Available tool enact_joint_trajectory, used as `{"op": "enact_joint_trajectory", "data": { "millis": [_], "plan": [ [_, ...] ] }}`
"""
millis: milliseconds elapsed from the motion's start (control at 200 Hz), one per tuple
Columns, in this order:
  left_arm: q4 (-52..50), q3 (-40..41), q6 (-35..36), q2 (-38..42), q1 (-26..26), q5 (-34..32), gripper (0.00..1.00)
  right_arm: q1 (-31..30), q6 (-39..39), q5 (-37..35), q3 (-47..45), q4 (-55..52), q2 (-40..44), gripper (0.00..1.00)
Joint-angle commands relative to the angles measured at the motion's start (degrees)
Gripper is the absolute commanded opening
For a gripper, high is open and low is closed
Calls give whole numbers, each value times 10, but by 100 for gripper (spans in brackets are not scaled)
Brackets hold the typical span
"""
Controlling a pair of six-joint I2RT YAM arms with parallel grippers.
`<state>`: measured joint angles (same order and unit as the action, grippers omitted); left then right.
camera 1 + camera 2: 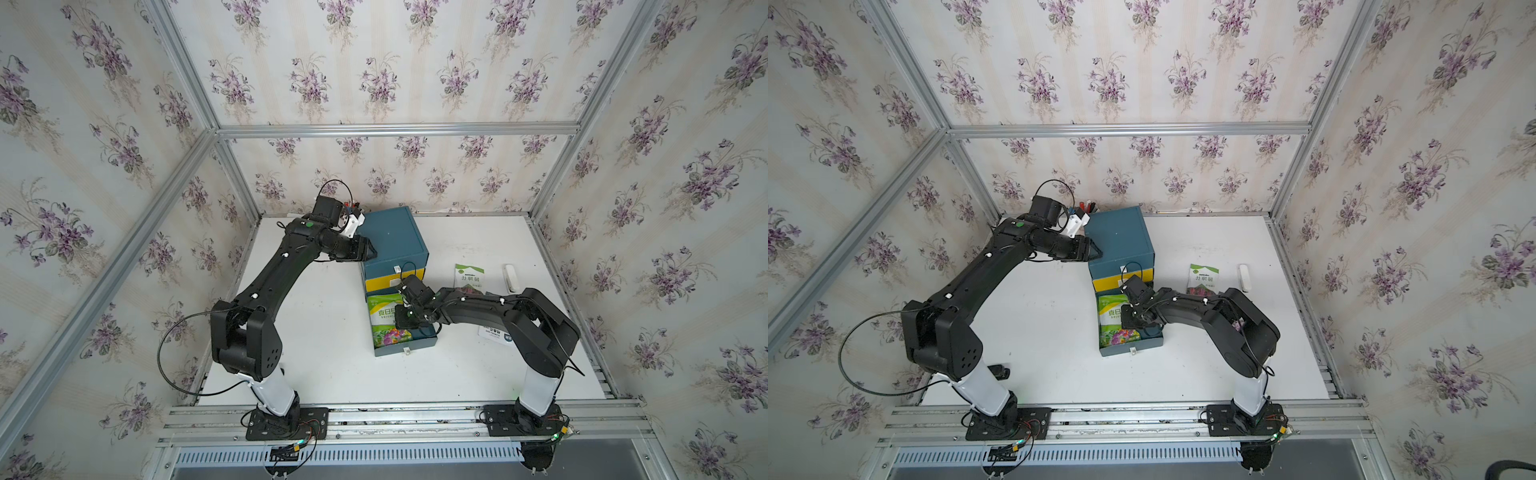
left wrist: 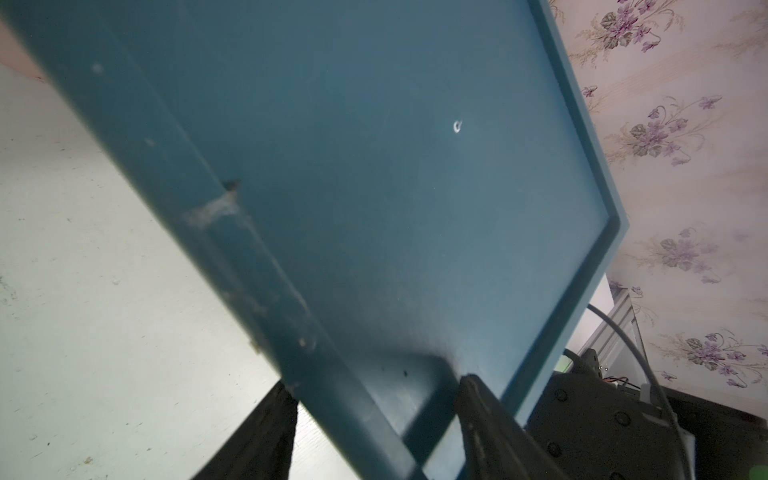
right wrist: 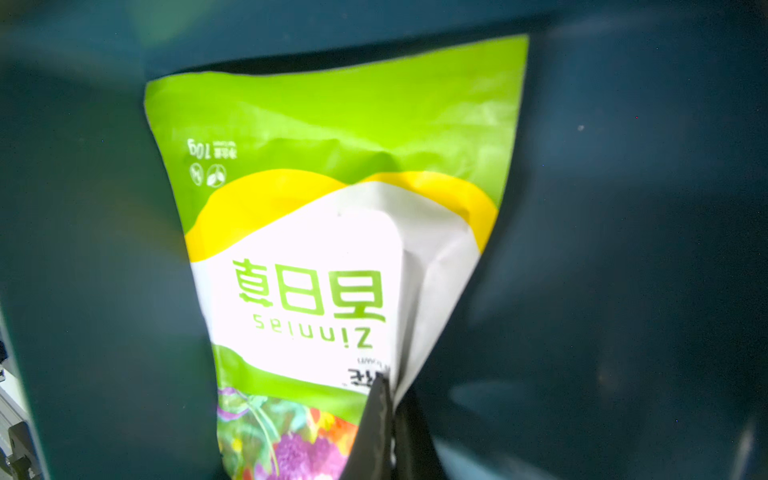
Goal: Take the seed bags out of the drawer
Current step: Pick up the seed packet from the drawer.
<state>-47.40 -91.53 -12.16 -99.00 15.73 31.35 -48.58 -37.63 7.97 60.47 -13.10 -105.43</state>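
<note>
A green-topped seed bag [image 1: 384,320] [image 1: 1113,320] [image 3: 332,166] with flower print lies in the open blue drawer [image 1: 405,347] [image 1: 1133,345]. My right gripper [image 1: 401,331] [image 1: 1133,330] [image 3: 392,386] reaches into the drawer and is shut on that bag's folded side edge. A second seed bag [image 1: 468,277] [image 1: 1203,277] lies flat on the table to the right. A white packet's corner [image 1: 493,333] shows from under the right arm. My left gripper [image 1: 372,251] [image 1: 1097,252] [image 2: 376,382] straddles the upper left edge of the blue cabinet [image 1: 392,232] [image 1: 1119,232] [image 2: 374,166], jaws apart.
The cabinet has a yellow drawer front [image 1: 395,282] [image 1: 1106,283] above the open drawer. A slim white object [image 1: 511,277] [image 1: 1245,277] lies near the table's right edge. Metal frame rails and wallpapered walls enclose the white table [image 1: 324,324].
</note>
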Motion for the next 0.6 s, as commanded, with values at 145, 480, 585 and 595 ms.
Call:
{"op": "enact_joint_trajectory", "data": {
  "millis": [145,480,585,595],
  "plan": [
    [-121,10,34,-13,4,-66,64,-1,6,-1,3,-6,2,0],
    [-122,11,36,-11,3,-68,64,2,-2,-2,9,-30,39,0],
    [-121,9,37,-11,4,-67,64,4,-6,0,8,-36,54,0],
    [-121,10,37,-11,4,-68,64,4,-6,0,7,-37,56,0]
  ]
}}
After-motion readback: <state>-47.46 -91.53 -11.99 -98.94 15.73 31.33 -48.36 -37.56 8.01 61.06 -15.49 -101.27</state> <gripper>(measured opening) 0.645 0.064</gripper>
